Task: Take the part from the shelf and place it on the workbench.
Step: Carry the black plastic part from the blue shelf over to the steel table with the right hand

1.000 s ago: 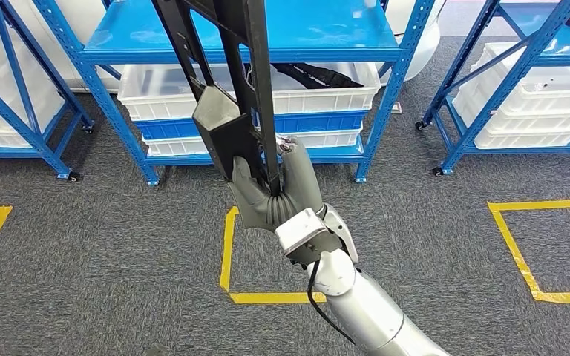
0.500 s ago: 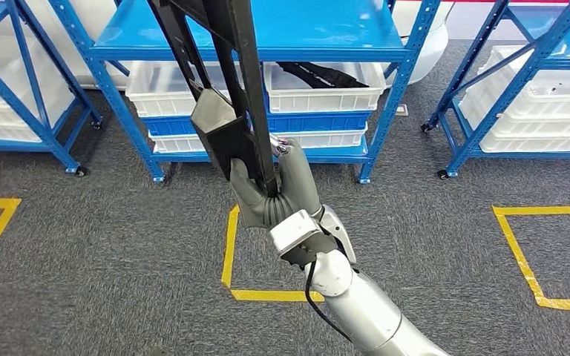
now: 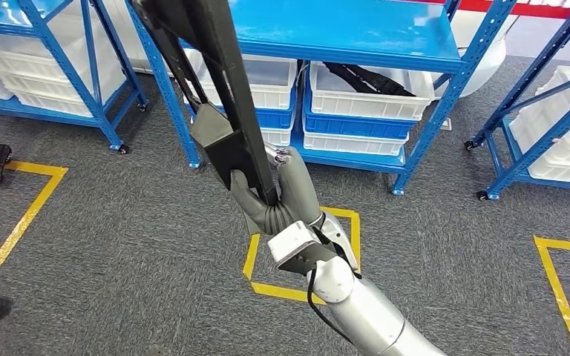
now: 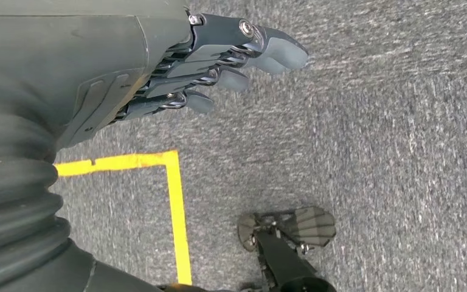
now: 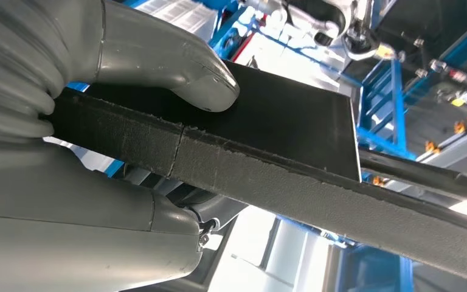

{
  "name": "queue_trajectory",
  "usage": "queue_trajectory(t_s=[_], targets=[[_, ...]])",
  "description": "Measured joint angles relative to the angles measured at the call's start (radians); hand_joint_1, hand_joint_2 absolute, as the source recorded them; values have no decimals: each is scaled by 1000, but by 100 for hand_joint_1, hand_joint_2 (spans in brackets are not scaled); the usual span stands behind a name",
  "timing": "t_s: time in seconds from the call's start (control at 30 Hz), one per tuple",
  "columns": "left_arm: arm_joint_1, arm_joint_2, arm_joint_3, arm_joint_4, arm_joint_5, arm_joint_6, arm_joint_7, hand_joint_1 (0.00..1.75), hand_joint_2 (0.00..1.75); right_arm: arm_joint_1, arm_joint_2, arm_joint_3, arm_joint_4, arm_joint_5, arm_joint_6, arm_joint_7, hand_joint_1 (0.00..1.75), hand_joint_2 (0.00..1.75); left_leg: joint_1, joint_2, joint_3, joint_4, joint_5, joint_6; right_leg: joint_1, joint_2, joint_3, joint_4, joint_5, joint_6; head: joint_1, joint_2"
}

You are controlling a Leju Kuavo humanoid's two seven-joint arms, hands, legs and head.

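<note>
The long black part [image 3: 223, 111] is gripped by the right hand [image 3: 274, 194], rising toward 11 o'clock; the left hand [image 4: 176, 67] is loosely spread, empty, above carpet.

The part [image 3: 226, 89] looks like matt black plastic, smooth on its flat faces; in the right wrist view its edge [image 5: 267, 176] is rough and grainy with a hairline seam. The right hand [image 3: 278, 194] gripping it has a matt grey rubbery ribbed cover and smooth grey plastic shells; its arm [image 3: 364, 315] is satin silver metal. The left hand [image 4: 158, 67] shows the same matt grey, with small shiny metal screws. The floor [image 3: 119, 245] is coarse grey carpet with glossy yellow tape [image 3: 252, 256]. At 12 o'clock, the shelf [image 3: 356, 30] is smooth blue painted metal holding semi-gloss white plastic bins [image 3: 364, 100].
</note>
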Motion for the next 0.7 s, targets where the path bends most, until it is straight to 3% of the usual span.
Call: queue_trajectory(t_s=[0.07,0.13,0.17,0.23,0.3,0.33,0.37,0.47,0.5,0.57,0.6,0.63,0.7], targets=[[4,0,1,0,0,0,0,0,175,0,-2,2,-1,3,6,-1,175,175,2,-15,-5,-6,9,-14,4,-16,3,-6,7,-14,0,0],[9,1,1,0,0,0,0,0,175,1,-2,4,-2,5,12,-2,175,175,2,6,-16,11,-2,-24,1,-36,5,-13,16,-28,-2,0],[10,2,2,0,2,0,0,0,175,1,-3,5,-4,5,14,-2,175,175,1,30,-32,46,-25,-27,-2,-48,6,-17,19,-35,-4,0],[10,2,6,0,11,-2,-3,0,175,5,-5,6,-6,5,17,-3,175,175,2,78,-84,168,-94,-32,1,-72,6,-17,21,-42,-8,0],[10,1,18,0,32,-12,-10,0,175,13,-8,6,-7,5,18,-3,175,175,3,91,-123,264,-130,-36,4,-99,4,-17,20,-43,-8,0],[10,2,27,0,45,-21,-15,0,175,17,-10,7,-8,5,19,-2,175,175,4,94,-116,262,-123,-37,5,-111,4,-17,20,-43,-9,0],[10,2,36,0,54,-32,-19,0,175,20,-11,7,-10,5,20,-2,175,175,4,100,-91,223,-100,-37,5,-124,4,-16,20,-43,-9,0],[7,5,53,0,67,-67,-30,0,175,23,-14,8,-19,5,24,-2,175,175,-2,152,12,44,-36,-29,14,-153,4,-13,15,-36,-8,0],[5,5,57,0,69,-79,-33,0,175,24,-15,9,-22,5,26,-2,175,175,-5,161,25,16,-30,-24,19,-161,4,-12,13,-32,-6,0],[6,6,65,0,71,-99,-37,0,175,27,-17,11,-28,5,31,-3,175,175,-8,144,22,7,-28,-10,24,-181,4,-12,12,-25,-2,0],[8,7,68,0,72,-106,-39,0,175,29,-18,13,-30,5,33,-3,175,175,-7,133,20,5,-25,-4,22,-181,2,-10,9,-20,-2,0],[9,8,71,0,72,-111,-39,0,175,31,-19,14,-33,5,34,-3,175,175,-5,121,18,3,-22,2,19,-166,-5,2,0,-17,-2,0],[9,10,74,0,72,-118,-40,0,175,34,-23,15,-39,5,34,-3,175,175,0,98,13,1,-15,13,13,-111,-45,85,-45,-17,0,0]])
